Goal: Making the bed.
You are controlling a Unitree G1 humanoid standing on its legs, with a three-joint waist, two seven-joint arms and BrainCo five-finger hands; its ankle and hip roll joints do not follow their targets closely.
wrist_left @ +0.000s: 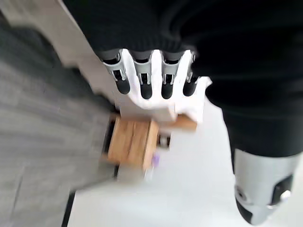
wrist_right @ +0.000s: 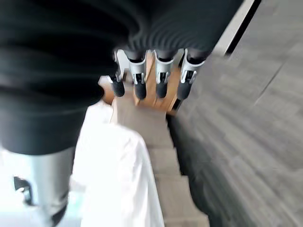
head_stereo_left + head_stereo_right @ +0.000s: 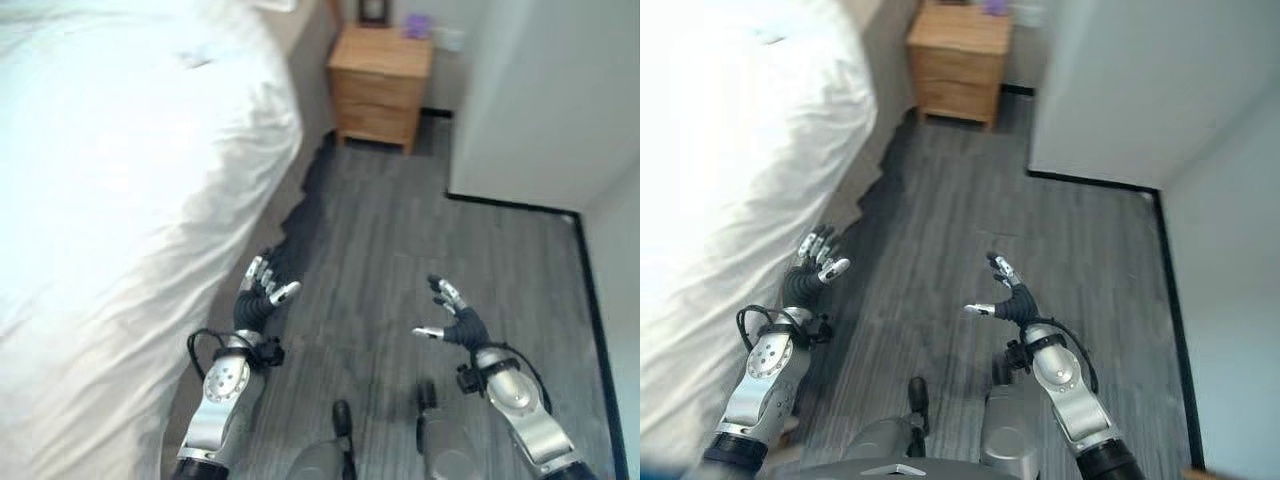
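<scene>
Hanging over the grey plank floor, both robot hands are holding nothing. The left robot hand is sitting at the lower left of the left eye view, just beside the draped edge of the white duvet, fingers straight and loosely spread; whether they are touching the cloth cannot be told. The right robot hand is showing at the lower right of that view, well apart from the bed, its fingers splayed and relaxed above the floor. The duvet is covering the bed across the whole left side of the frame, falling in soft folds down toward the floor. A wooden nightstand is standing at the top centre, against the far wall, near the bed's corner. A white wall with a dark skirting strip is taking up the upper right.
</scene>
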